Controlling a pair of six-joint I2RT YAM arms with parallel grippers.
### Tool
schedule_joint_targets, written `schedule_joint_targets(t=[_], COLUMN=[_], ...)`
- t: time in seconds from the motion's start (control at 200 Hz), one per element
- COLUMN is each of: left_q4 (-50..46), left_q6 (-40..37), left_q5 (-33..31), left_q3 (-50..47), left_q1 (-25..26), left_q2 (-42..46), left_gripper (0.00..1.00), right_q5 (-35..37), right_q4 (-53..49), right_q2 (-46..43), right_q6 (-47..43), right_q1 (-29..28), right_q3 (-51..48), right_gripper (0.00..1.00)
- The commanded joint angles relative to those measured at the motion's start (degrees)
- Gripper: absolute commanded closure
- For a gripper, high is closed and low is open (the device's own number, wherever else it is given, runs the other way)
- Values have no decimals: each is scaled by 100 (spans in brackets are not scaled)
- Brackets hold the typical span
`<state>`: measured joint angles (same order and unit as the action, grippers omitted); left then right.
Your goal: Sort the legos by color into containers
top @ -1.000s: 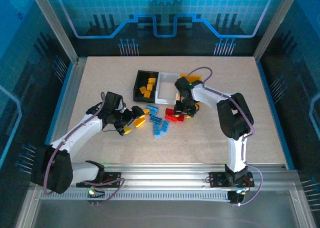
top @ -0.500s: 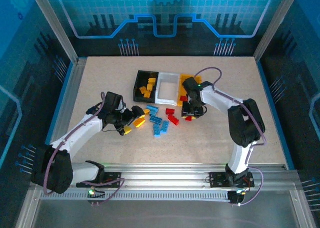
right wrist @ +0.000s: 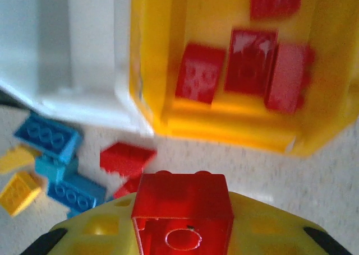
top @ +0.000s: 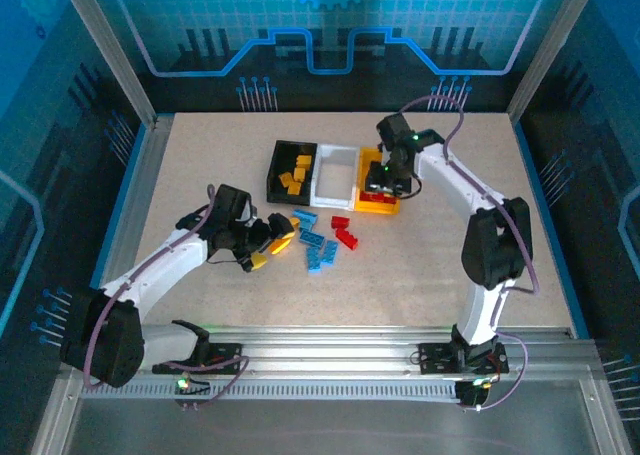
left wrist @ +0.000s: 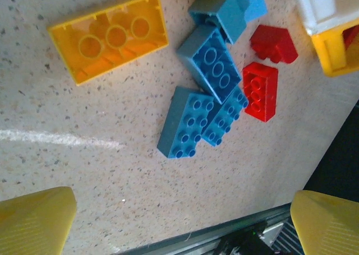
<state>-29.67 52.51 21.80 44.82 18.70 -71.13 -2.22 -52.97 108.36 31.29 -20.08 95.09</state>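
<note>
My right gripper (top: 384, 178) hangs over the orange-yellow bin (top: 375, 207), shut on a red lego (right wrist: 182, 207) between its yellow fingers (right wrist: 269, 227). Several red legos (right wrist: 247, 61) lie in that bin. Beside it stand the white bin (top: 335, 187) and the black bin (top: 275, 175), which holds yellow legos (top: 293, 180). On the table lie blue legos (top: 316, 245) and two red ones (top: 344, 231). My left gripper (top: 270, 250) is open just left of the pile. A yellow lego (left wrist: 109, 36), blue legos (left wrist: 210, 70) and red legos (left wrist: 261, 92) lie ahead of its fingertips (left wrist: 33, 221).
The three bins stand side by side at the table's middle back. Bare speckled tabletop (top: 200, 165) lies to the left and right of them. A metal rail (top: 400, 335) runs along the near edge.
My right gripper closed on a red lego near the pile, lifted it and carried it back over the orange-yellow bin. The left arm has barely shifted.
</note>
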Motion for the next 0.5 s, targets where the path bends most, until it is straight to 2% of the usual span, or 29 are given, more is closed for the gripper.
schedule_joint_targets(t=[0.0,0.105,0.23,0.365,0.495], left_q4=[-293,-409,-567,-602,-430], left_q6=[-74,-75,-117,-119,-14], left_q5=[-169,-224,-295,-343,-301], left_q3=[-41,-46,-43,-87,-144], left_q1=[161,195,191,196,197], left_q2=[173,276,409,470,393], left_gripper=[1,1,1,1,1], right_q5=[-167,-239,-251,-270,-306], right_q4=[-291,-393,-468,-435,-349], right_q2=[651,1070,1274,1132,744], right_q6=[-202,-258,-324,-351,-386], right_q1=[260,398,465,486,477], right_q3=[509,969,1237,1119,750], right_gripper=[67,66,59,48,45])
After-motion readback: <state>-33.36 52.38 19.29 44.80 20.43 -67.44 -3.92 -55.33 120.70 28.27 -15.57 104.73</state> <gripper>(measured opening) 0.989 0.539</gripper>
